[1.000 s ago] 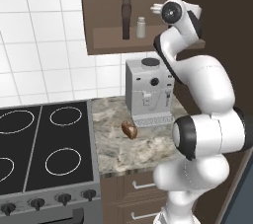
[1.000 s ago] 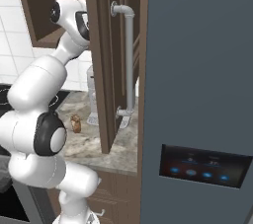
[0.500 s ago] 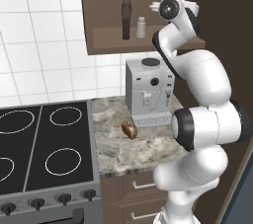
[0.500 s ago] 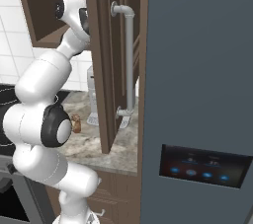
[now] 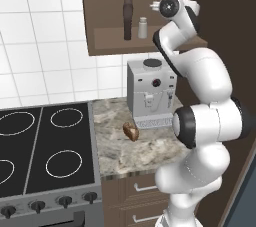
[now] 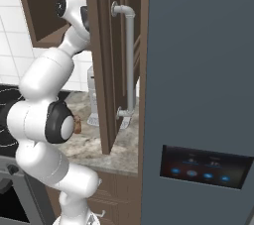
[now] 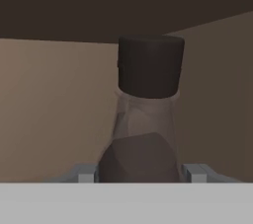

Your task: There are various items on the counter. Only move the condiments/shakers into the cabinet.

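In the hand view a dark brown bottle (image 7: pixel 148 124) with a black cap stands upright between my gripper (image 7: pixel 141 174) fingertips (image 7: pixel 87 174), which press its sides. Behind it are the brown inside walls of the cabinet (image 5: pixel 107 41). In the left base view my hand (image 5: pixel 171 6) is raised at the cabinet's right part, above the shelf. On that shelf stand another dark brown bottle (image 5: pixel 128 16) and the small pale shaker (image 5: pixel 142 27). The brown food lump (image 5: pixel 131 131) lies on the speckled counter (image 5: pixel 125 156).
A silver coffee machine (image 5: pixel 150 93) stands on the counter below the cabinet. The black stovetop (image 5: pixel 45 146) lies to the left. In the right base view the open cabinet door (image 6: pixel 101 60) and a tall grey fridge (image 6: pixel 198 95) stand close on the arm's right.
The hand has crept slightly up and left at the cabinet, with the bottle still between the fingers. The elbow has shifted a little. Things on the shelf and counter have not moved.
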Robot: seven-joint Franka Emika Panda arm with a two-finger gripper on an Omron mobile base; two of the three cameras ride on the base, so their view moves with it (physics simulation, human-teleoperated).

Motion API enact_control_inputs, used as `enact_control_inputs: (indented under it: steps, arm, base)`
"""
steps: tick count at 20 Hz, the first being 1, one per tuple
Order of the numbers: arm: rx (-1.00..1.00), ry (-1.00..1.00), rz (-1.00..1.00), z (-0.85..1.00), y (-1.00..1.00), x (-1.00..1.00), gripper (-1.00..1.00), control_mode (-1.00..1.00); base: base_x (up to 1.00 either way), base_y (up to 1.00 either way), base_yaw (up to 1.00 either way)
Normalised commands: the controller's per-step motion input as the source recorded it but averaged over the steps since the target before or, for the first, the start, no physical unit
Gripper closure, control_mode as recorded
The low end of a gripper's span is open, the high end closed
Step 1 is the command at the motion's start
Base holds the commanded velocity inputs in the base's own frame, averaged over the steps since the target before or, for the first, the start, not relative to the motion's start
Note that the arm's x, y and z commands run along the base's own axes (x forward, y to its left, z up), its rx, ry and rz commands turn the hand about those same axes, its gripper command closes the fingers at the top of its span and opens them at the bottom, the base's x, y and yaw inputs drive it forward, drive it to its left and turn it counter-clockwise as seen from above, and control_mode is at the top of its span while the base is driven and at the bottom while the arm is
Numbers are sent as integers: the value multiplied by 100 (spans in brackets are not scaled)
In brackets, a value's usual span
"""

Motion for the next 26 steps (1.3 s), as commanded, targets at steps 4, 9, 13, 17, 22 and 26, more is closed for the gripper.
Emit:
enact_control_inputs:
  steps: [4, 9, 13, 17, 22, 26]
  arm:
    - [-2, -1, 0, -18, 0, 16, 100, -100]
    - [-3, -2, 0, -7, 0, 2, -100, -100]
    - [0, 0, 0, 0, 0, -3, -100, -100]
    - [0, 0, 0, 0, 0, -26, -100, -100]
    - [0, 0, 0, 0, 2, -62, -100, -100]
    - [0, -5, 0, 0, 9, -96, -100, -100]
  base:
    - [0, 0, 0]
    - [0, 0, 0]
    - [0, 0, 0]
    - [0, 0, 0]
    - [0, 0, 0]
    - [0, 0, 0]
